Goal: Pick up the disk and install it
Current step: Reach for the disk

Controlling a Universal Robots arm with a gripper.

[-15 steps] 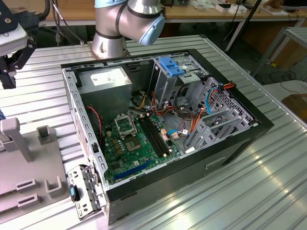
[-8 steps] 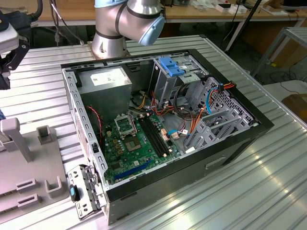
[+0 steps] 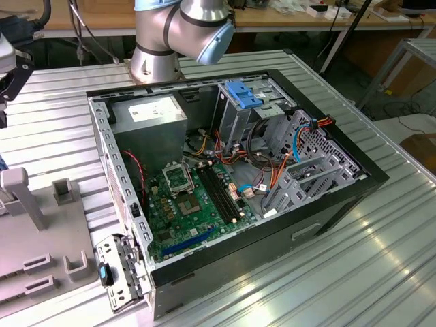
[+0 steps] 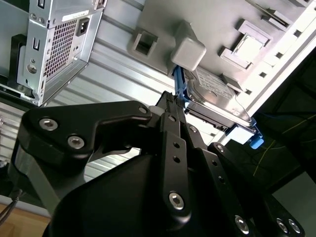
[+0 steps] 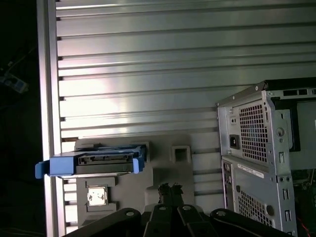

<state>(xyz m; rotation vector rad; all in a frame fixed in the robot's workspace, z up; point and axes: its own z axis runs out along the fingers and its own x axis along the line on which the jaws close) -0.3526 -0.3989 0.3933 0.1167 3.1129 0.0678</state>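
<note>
**Disk waits in its fixture; gripper closed and empty**

Exterior view: the open case (image 3: 340, 204) lies on its side on the ribbed bench (image 3: 368, 272), just in front of the arm (image 3: 197, 30). A blue bracket (image 3: 242, 92) tops the drive cage inside. A grey fixture (image 3: 41, 238) sits on the bench at the exterior view's left of the case.

Second wrist view: the gripper (image 4: 170, 98) has its fingertips drawn together and holds nothing. The disk (image 4: 215, 96) stands on edge in the fixture (image 4: 163, 19) just beyond the tips, with blue rails (image 4: 178, 88) along its sides. From here I cannot tell whether the tips touch the near rail. The case (image 4: 54, 49) shows its rear off to the gripper's other side.

First wrist view: the gripper (image 5: 168, 190) is narrow, tips together, pointing at the fixture (image 5: 163, 168). The disk (image 5: 106, 160) lies ahead and off to one side, clear of the tips. It is seen edge-on between its rails, near the edge of the bench (image 5: 148, 59). The case (image 5: 256, 148) stands on the gripper's opposite side.
</note>
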